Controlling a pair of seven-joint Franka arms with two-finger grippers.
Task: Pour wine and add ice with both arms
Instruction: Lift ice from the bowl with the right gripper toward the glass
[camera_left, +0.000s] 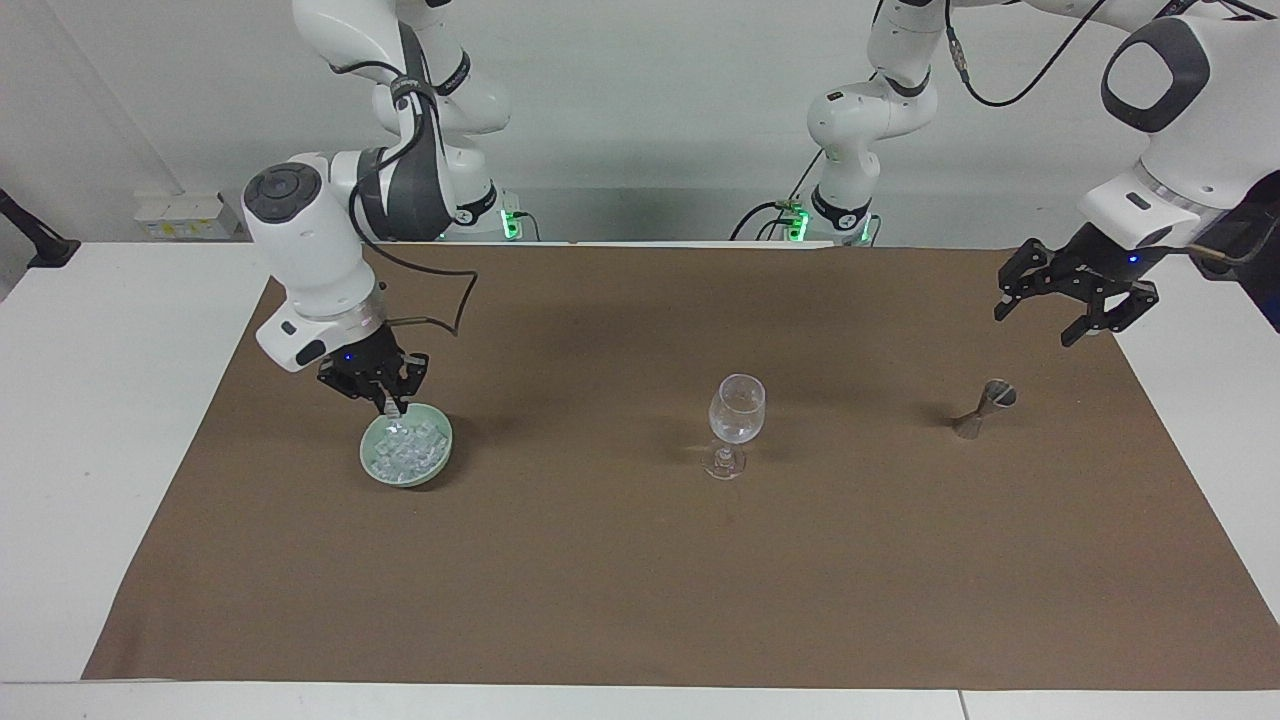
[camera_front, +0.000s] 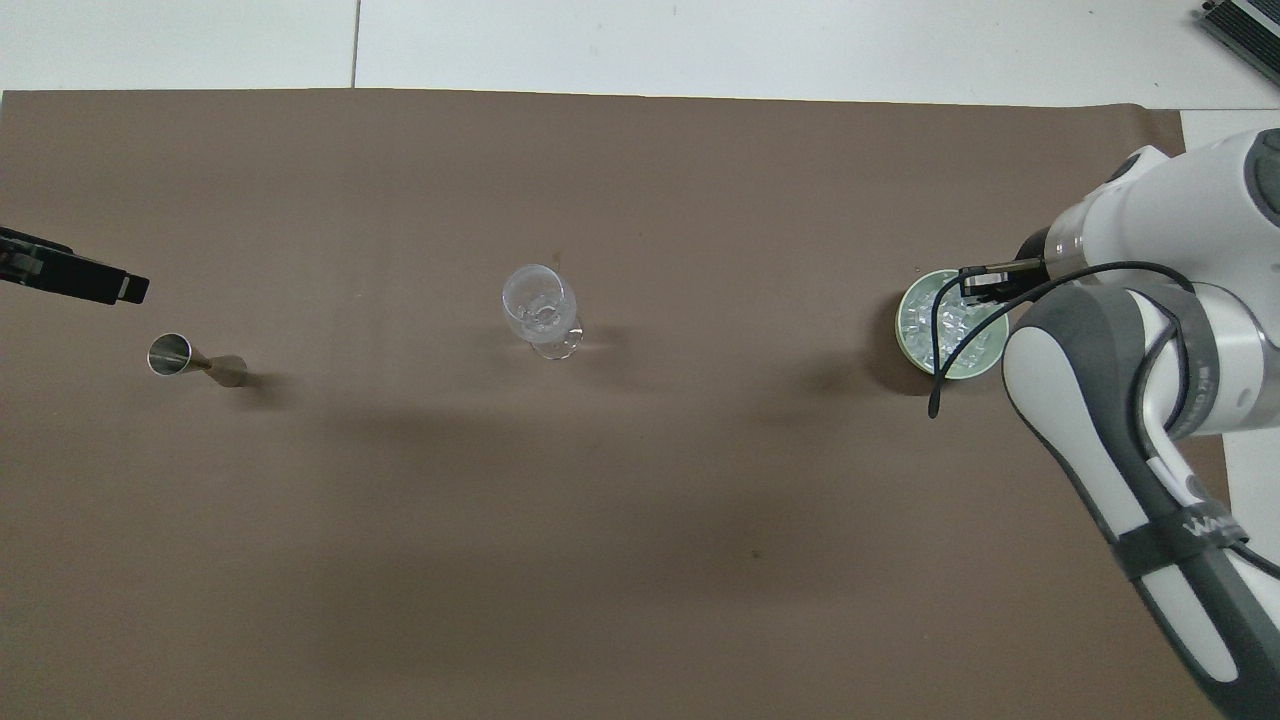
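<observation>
- Facing view: right claw (camera_left: 389, 404) clenched, hanging over the robot-side rim of the green dish (camera_left: 368, 462). Pale glint at its tips, too small to tell whether a cube is pinched.
- Ice (camera_left: 408, 450) heaped in that dish, toward the right arm's end of the worktop (camera_left: 120, 400): small, clear, glassy cubes.
- Left claw (camera_left: 1072, 305) released, in the air near the metal measuring cup (camera_left: 985, 405).
- Overhead view: left claw cut off at the frame edge; right claw mostly hidden under its own arm, with a cable crossing the dish.

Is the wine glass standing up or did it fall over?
Standing up. The wine glass rests on its foot on the brown mat, bowl on top.
</observation>
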